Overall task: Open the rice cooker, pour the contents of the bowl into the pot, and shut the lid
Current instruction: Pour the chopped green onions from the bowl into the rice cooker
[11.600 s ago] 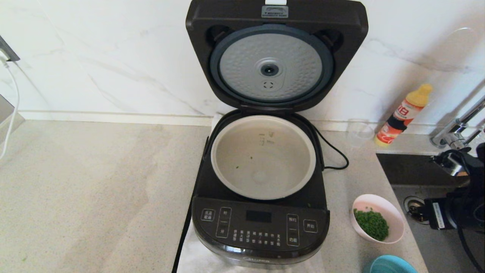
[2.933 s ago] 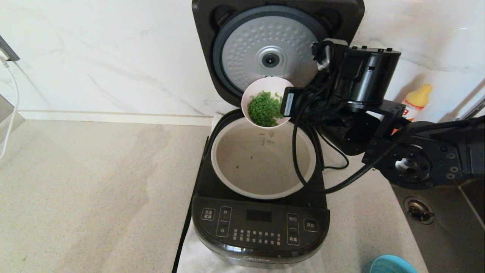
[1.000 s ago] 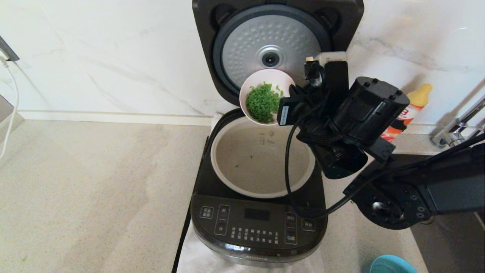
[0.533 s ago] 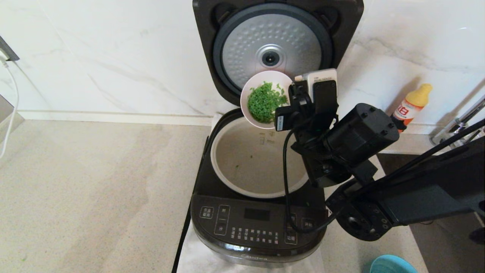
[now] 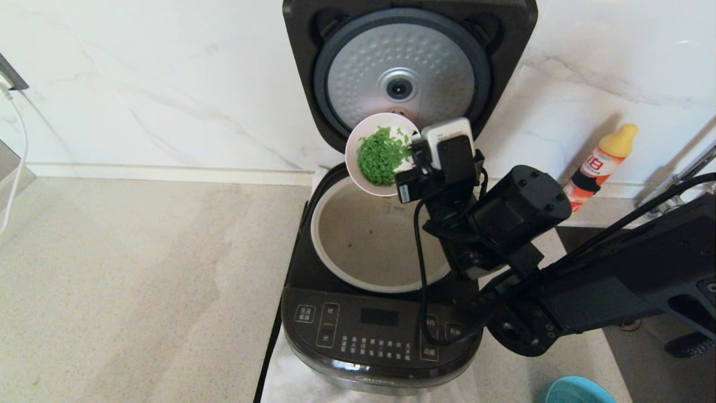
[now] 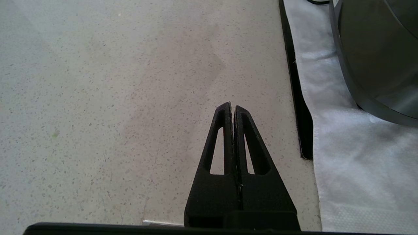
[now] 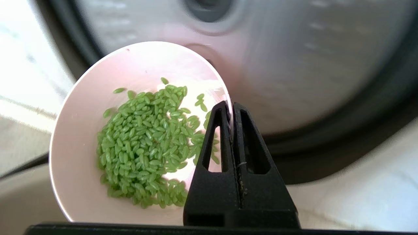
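Pink bowl [image 5: 380,154] of green grains [image 7: 147,147], tilted, hangs over the far rim of the pot [image 5: 347,257] inside the cooker [image 5: 380,330], lid [image 5: 408,73] upright; right gripper [image 7: 231,107] pinches its rim. Left gripper [image 6: 232,107], fingers together, hovers over the counter [image 6: 98,81].

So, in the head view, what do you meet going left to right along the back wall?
white cable → lid of the open rice cooker → orange bottle → faucet.
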Robot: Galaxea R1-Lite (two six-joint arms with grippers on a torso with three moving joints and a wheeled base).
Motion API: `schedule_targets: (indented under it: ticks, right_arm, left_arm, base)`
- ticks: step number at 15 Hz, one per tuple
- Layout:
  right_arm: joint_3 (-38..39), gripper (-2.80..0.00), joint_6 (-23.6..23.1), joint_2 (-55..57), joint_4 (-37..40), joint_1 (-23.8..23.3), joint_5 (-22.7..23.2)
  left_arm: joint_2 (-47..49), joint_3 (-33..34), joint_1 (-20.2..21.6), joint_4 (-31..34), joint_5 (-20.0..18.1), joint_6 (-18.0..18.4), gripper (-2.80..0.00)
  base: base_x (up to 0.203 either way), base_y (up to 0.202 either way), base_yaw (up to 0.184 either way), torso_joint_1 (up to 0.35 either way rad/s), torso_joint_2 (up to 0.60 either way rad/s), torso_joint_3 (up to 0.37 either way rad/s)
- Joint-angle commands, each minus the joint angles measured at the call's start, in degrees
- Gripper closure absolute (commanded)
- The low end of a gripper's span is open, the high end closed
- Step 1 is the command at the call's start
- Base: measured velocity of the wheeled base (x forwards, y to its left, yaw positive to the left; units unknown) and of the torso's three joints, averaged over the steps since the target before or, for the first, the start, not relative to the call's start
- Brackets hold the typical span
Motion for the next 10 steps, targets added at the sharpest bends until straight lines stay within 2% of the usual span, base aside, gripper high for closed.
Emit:
schedule_targets:
  ticks: [1, 4, 10]
  right_arm:
    - [-0.18, 0.0, -1.85, 0.3, -0.45, -0.53, 1.33]
    - [-1.81, 0.0, -2.73, -0.03, -0.45, -0.51, 2.39]
    - [-3.88, 0.0, -6.6, -0.3, -0.45, -3.5, 7.06]
  left_arm:
    - [-0.01, 0.53, -0.01, -0.03, 0.01, -0.01, 0.0]
    - [-0.01, 0.53, -0.01, -0.03, 0.01, -0.01, 0.0]
    - [-0.01, 0.53, -0.01, -0.03, 0.01, -0.01, 0.0]
  base:
    - [0.0, 0.0, 0.0, 0.0, 0.0, 0.0]
    - [0.0, 0.0, 0.0, 0.0, 0.0, 0.0]
    - [0.0, 0.0, 0.0, 0.0, 0.0, 0.0]
